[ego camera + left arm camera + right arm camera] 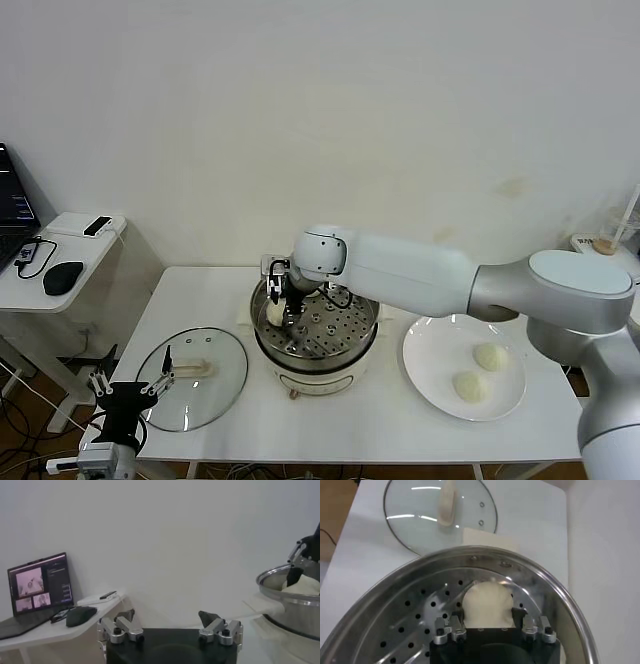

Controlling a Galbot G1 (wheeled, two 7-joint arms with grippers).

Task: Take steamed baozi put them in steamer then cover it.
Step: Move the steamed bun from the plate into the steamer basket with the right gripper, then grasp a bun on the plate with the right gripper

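The steamer (318,372) stands at the table's middle, its lid off and its perforated tray (415,625) showing. My right gripper (279,306) reaches into its left side, opening around one cream-white baozi (487,602) that sits low over the tray by the rim (530,575); this baozi also shows in the left wrist view (301,585). Two more baozi (490,356) (467,386) lie on the white plate (430,365) at the right. The fourth baozi is in the steamer, mostly hidden by my right gripper. My left gripper (130,382) is open and empty, parked at the front left.
The glass lid (205,395) lies flat on the table left of the steamer, also in the right wrist view (420,510). A side table with a laptop (40,582) and mouse (62,276) stands at the far left. The wall is close behind.
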